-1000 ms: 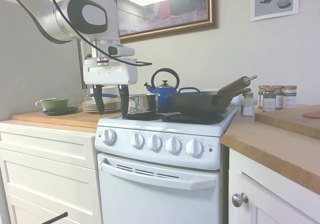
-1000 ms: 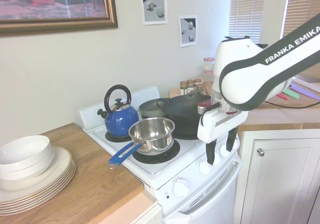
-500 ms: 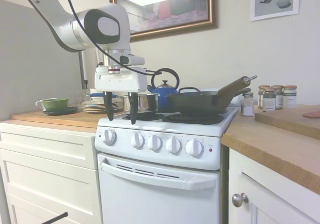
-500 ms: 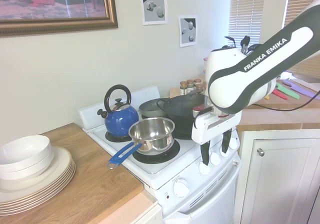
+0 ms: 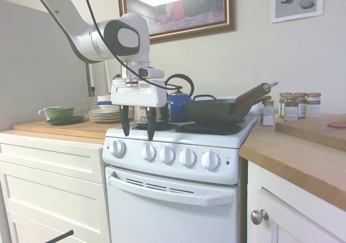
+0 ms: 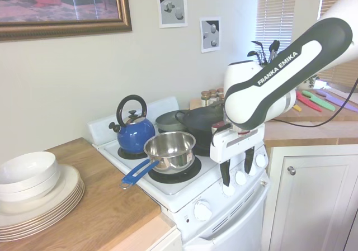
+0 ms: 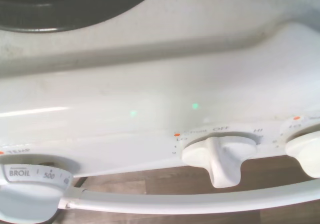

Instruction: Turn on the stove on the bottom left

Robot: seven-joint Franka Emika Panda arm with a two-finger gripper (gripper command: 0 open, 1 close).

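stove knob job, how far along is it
Approach looks done: the open gripper hangs just above the front panel of the stove, between the leftmost knob and the second knob. In hand: lining up; the wrist view shows a burner knob with its OFF mark above. Left: no knob is gripped or turned yet.

I'm looking at a home kitchen — white stove (image 5: 173, 162) with kettle (image 5: 177, 98) and pans, wooden tabletop (image 5: 303, 151), stacked plates (image 6: 39, 198), spice jars (image 5: 297, 105), framed picture (image 5: 175, 7) on the wall.
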